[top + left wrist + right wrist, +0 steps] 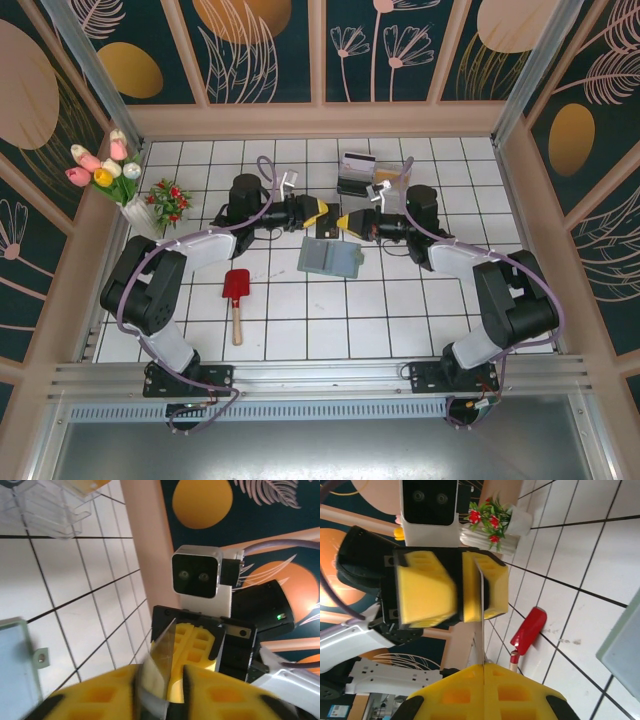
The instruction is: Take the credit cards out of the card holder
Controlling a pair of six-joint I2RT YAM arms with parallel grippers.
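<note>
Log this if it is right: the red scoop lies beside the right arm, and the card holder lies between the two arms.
Wrong on one point: the red scoop lies beside the left arm, not the right, as the top external view shows. The card holder does lie between the two arms.

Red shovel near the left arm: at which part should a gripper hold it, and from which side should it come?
Probably the wooden handle, from straight above, closing across it. The red shovel lies flat on the tiles, blade at the far end; the handle is narrow and straight, with bare tile on both sides.
</note>
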